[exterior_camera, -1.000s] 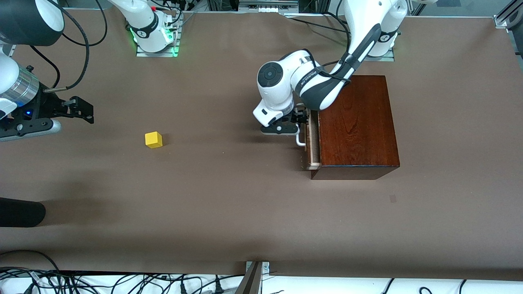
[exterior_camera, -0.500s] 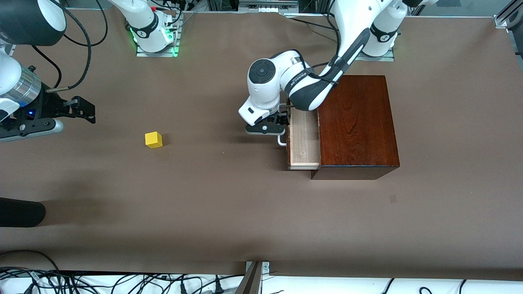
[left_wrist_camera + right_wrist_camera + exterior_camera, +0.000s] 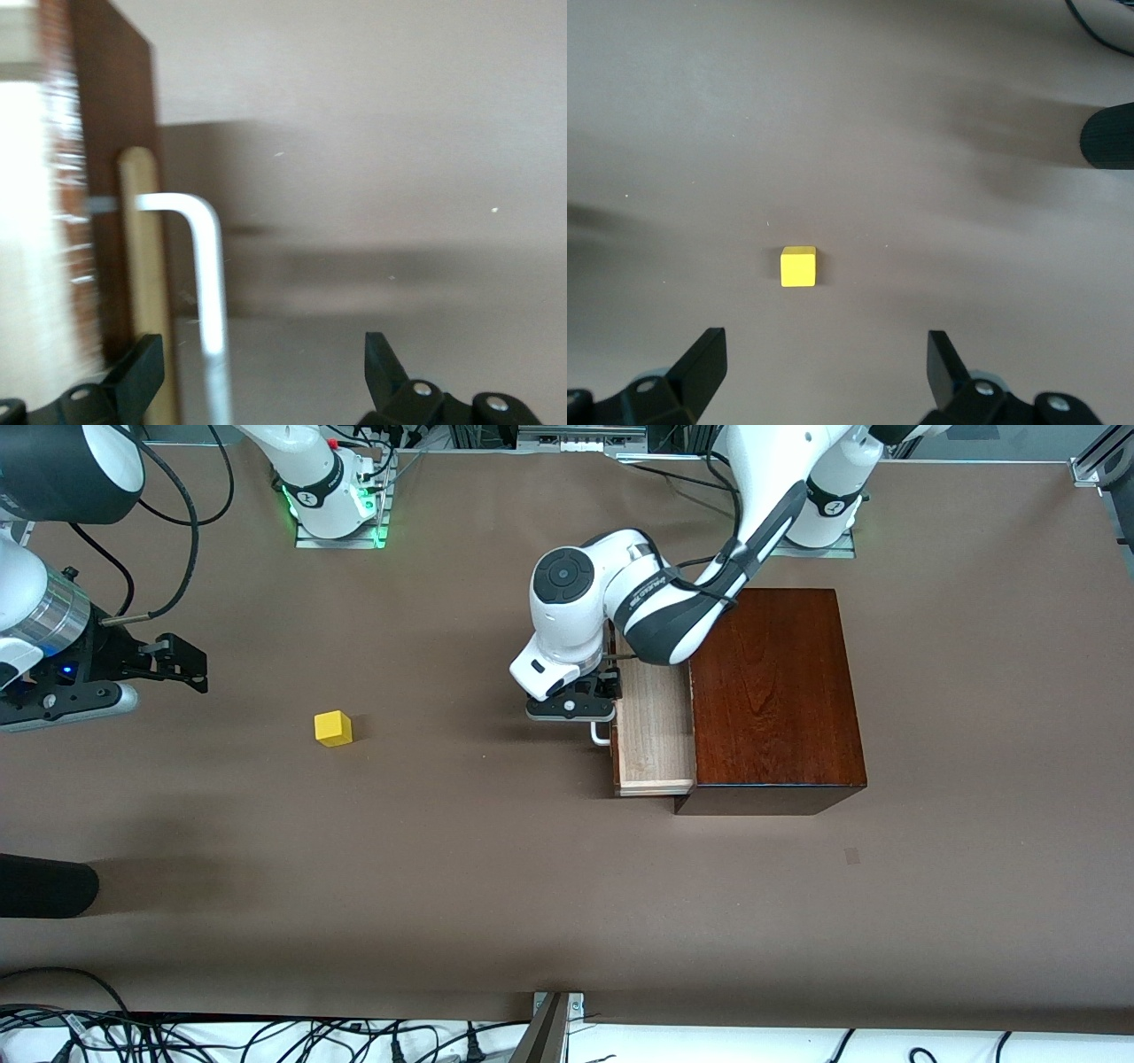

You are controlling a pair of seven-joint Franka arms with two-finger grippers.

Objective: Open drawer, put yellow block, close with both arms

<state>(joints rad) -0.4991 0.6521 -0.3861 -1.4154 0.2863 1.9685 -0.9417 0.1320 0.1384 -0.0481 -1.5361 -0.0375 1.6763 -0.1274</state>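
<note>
The dark-wood box [image 3: 771, 691] stands near the left arm's base. Its drawer [image 3: 656, 731] is pulled partly out, and the pale tray shows empty. My left gripper [image 3: 604, 689] is at the drawer's front, open. In the left wrist view the white handle [image 3: 208, 266] runs between its spread fingers [image 3: 142, 363], close to one finger and not clamped; my left gripper [image 3: 260, 350] sits by the reddish-brown front [image 3: 115, 177]. The yellow block [image 3: 333, 728] lies on the table toward the right arm's end. My right gripper [image 3: 188, 669] hovers open near it, with the block [image 3: 798, 266] ahead of its open fingers [image 3: 824, 341].
A black rounded object [image 3: 44, 886] lies at the table edge at the right arm's end, nearer the front camera; it also shows in the right wrist view [image 3: 1109, 137]. Cables [image 3: 266, 1041] run along the near edge. The brown table [image 3: 496, 868] is bare between block and drawer.
The drawer has slid out of the box toward the right arm's end, and my left gripper moved that way with the handle. The right gripper and the block have hardly moved.
</note>
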